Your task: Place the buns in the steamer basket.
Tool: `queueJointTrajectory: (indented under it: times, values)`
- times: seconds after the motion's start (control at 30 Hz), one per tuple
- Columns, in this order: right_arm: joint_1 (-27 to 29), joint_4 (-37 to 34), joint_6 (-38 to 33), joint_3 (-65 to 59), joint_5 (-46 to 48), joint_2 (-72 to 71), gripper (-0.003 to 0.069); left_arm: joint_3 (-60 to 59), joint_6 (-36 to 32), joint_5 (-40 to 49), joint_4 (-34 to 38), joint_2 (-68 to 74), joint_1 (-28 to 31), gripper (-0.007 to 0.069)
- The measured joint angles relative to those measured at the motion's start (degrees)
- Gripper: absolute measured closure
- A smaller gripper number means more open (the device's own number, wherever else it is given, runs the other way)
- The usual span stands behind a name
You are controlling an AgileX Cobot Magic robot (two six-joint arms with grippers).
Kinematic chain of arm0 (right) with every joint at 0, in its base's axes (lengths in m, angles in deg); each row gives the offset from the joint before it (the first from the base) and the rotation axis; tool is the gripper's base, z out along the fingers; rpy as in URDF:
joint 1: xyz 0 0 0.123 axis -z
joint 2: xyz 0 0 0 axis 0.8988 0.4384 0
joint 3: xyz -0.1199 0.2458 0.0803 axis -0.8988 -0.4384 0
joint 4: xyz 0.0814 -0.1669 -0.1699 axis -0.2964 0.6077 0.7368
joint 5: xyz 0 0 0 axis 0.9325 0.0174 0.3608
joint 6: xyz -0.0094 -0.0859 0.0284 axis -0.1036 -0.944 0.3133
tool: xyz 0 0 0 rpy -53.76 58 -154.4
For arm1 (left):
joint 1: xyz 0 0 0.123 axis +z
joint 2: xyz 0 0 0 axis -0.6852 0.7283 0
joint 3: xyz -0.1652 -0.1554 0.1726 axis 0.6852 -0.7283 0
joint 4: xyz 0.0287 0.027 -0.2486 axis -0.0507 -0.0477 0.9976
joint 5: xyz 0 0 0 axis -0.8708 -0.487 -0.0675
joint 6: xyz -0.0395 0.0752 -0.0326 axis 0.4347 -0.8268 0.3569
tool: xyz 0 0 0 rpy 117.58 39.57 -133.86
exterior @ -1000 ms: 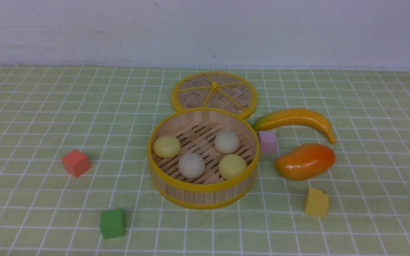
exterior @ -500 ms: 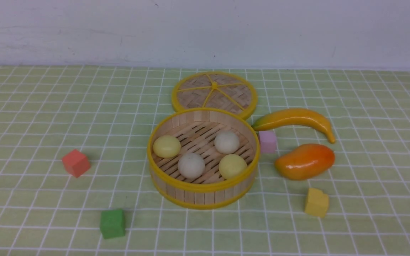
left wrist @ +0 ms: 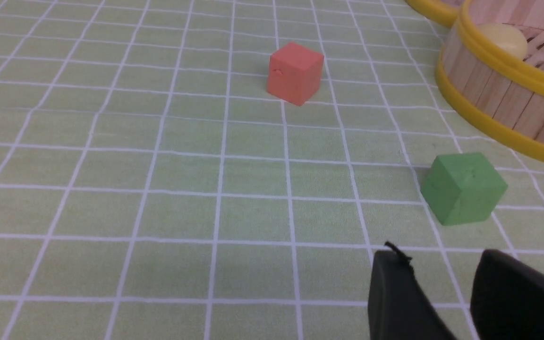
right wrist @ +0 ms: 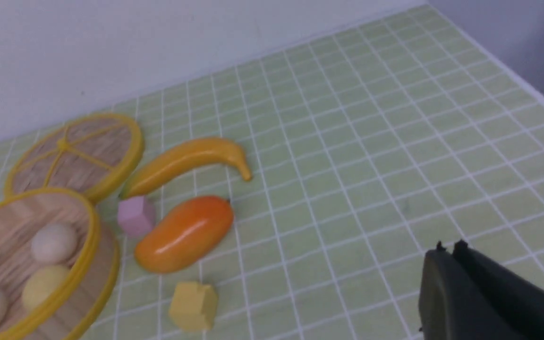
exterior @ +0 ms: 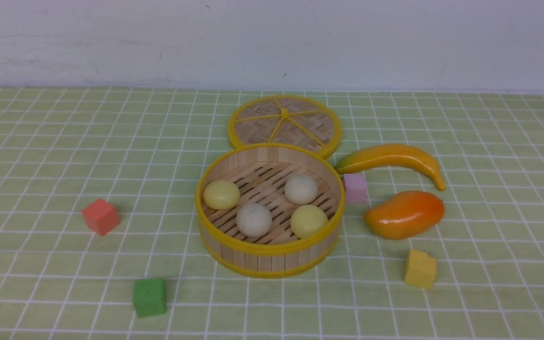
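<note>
The steamer basket point(exterior: 270, 252), a round bamboo tub with yellow rims, stands mid-table. All the buns lie on its slatted floor: two pale yellow ones point(exterior: 221, 194) point(exterior: 308, 221) and two off-white ones point(exterior: 253, 219) point(exterior: 301, 189). The basket also shows in the left wrist view point(left wrist: 498, 101) and the right wrist view point(right wrist: 90, 264). Neither arm shows in the front view. My left gripper point(left wrist: 442, 262) is open and empty, low over the cloth near a green cube point(left wrist: 463, 188). My right gripper point(right wrist: 447, 249) is shut and empty, over bare cloth far right of the basket.
A flat woven lid point(exterior: 284, 123) lies behind the basket. A banana point(exterior: 391, 159), a mango point(exterior: 404, 214) and a pink cube point(exterior: 355, 187) lie to its right, a yellow cube point(exterior: 420, 269) nearer. A red cube point(exterior: 100, 216) and the green cube point(exterior: 149, 296) lie left.
</note>
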Motion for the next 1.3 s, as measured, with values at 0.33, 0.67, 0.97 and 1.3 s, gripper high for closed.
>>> queueJointTrajectory:
  times: [0.33,0.67,0.97,1.3]
  values:
    - [2.28,4.81,0.00,-34.10,-25.56,-12.36,0.0650,0.00,0.00,0.00,0.00,0.00,0.00,0.0386]
    - [2.38,-7.91,-19.32,-37.62,-24.09,-13.47,0.0641,0.00,0.00,0.06,0.00,0.00,0.00,0.0386]
    - [2.38,-10.13,-23.02,-37.62,-24.09,-13.47,0.0633,0.00,0.00,0.11,0.00,0.00,0.00,0.0386]
    - [2.38,-10.18,-23.14,-37.62,-24.09,-13.47,0.0620,0.00,0.00,0.11,0.00,0.00,0.00,0.0386]
